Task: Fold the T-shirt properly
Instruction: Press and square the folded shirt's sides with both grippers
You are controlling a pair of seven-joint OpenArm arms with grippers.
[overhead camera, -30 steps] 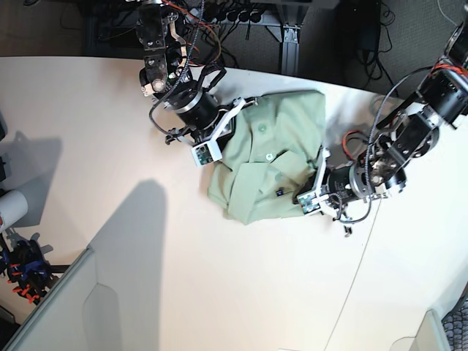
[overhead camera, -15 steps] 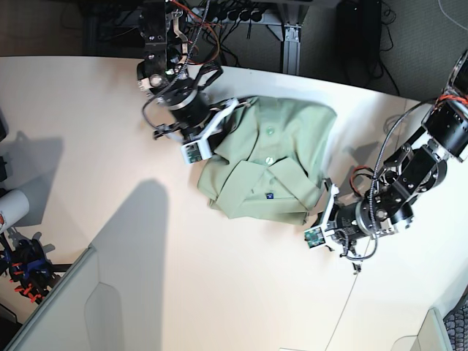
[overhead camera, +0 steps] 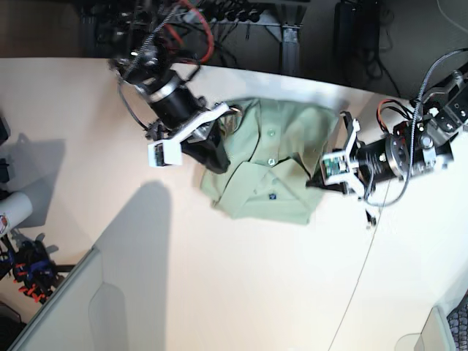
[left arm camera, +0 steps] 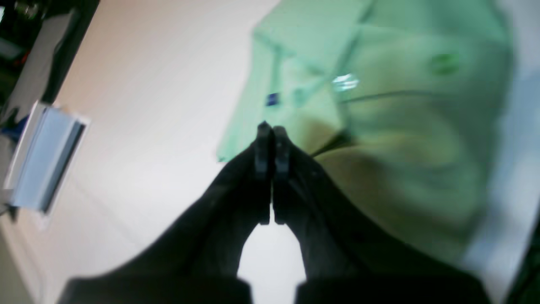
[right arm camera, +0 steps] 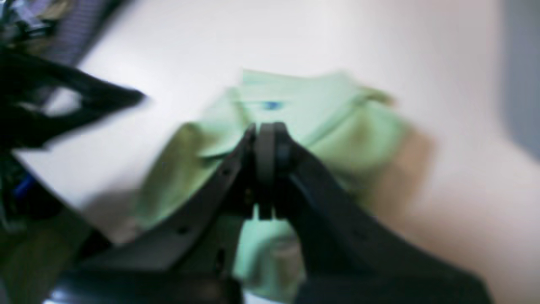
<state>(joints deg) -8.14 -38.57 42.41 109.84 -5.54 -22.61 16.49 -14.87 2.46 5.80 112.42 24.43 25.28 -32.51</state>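
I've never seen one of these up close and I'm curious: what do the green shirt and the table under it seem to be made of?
The shirt looks like soft woven or knit fabric, matte pale mint green: it creases, lies in folded layers, and carries small buttons and a tiny blue tag. The table looks like a hard, smooth, off-white board, probably laminate or painted wood: it is flat and shows clean-edged shadows with only a faint sheen.

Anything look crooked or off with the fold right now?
The shirt lies as a folded bundle but sits skewed on the table. Its outline is uneven, with the lower left corner jutting out and the collar flaps askew. No damage shows. Both wrist views are blurred, so fine creases cannot be judged.
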